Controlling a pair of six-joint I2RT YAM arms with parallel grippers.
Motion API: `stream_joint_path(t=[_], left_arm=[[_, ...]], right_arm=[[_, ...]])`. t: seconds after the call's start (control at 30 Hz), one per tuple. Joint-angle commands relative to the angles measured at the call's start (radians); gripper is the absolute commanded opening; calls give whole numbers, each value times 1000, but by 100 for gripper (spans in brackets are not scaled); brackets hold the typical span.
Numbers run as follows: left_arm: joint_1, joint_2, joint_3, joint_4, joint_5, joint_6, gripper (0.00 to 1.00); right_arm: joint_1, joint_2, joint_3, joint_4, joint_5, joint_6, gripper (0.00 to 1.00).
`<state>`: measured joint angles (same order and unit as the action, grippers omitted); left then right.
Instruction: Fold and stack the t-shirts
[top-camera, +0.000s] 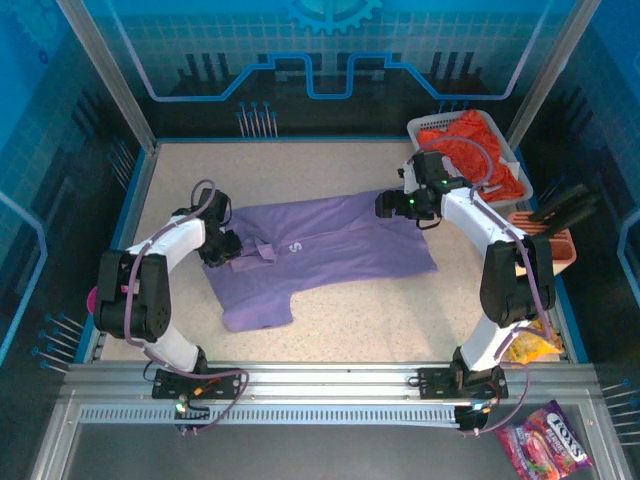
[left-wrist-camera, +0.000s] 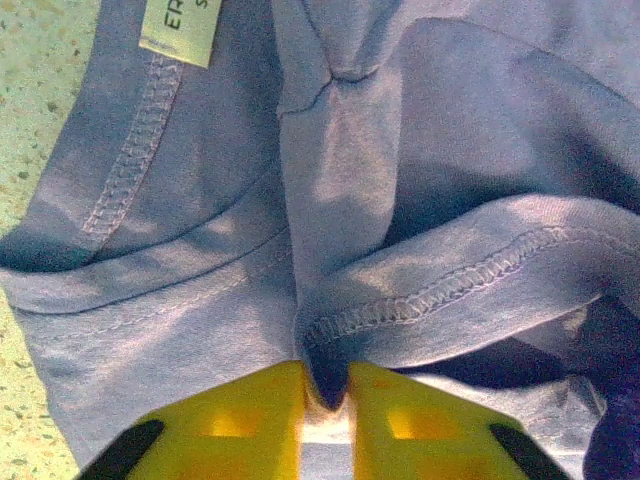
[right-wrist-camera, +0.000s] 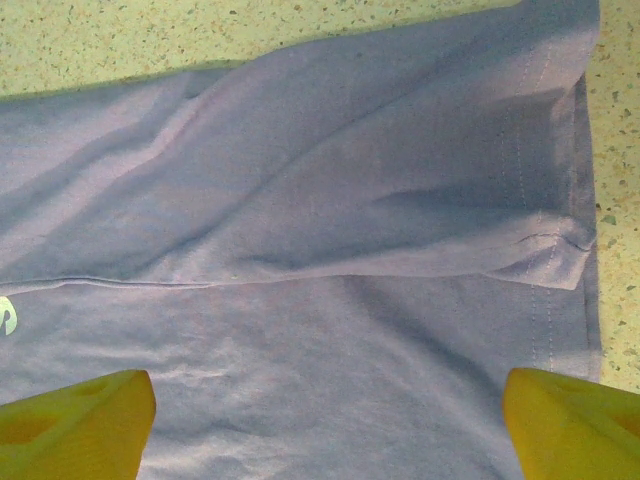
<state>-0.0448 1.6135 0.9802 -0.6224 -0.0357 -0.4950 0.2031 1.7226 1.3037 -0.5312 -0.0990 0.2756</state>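
A lavender-purple t-shirt (top-camera: 330, 250) lies spread across the middle of the speckled table, with one sleeve reaching toward the near edge. My left gripper (top-camera: 222, 248) is at the shirt's collar end. In the left wrist view its yellow fingers (left-wrist-camera: 250, 420) are shut on a hemmed fold of the purple cloth (left-wrist-camera: 430, 290). My right gripper (top-camera: 388, 205) hovers over the shirt's far right part. Its fingers (right-wrist-camera: 75, 415) stand wide apart, open, above flat purple cloth (right-wrist-camera: 330, 200). The orange-red t-shirt (top-camera: 470, 145) lies bunched in the white basket.
The white slatted basket (top-camera: 424, 126) stands at the back right corner. A brown rack (top-camera: 548, 238) sits by the right wall, with a yellow packet (top-camera: 530, 350) nearer. A candy bag (top-camera: 548, 445) lies off the table at the front right.
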Motion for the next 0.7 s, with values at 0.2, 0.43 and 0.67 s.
stream_joint_path(t=[0.2, 0.43, 0.67], left_arm=[[-18, -78, -25, -11, 17, 15, 8], [-113, -180, -58, -47, -52, 48, 7], [-271, -239, -87, -165, -190, 29, 12]], right_arm=[[16, 23, 33, -16, -24, -9, 91], [16, 23, 35, -18, -25, -7, 91], [20, 24, 35, -21, -25, -7, 91]])
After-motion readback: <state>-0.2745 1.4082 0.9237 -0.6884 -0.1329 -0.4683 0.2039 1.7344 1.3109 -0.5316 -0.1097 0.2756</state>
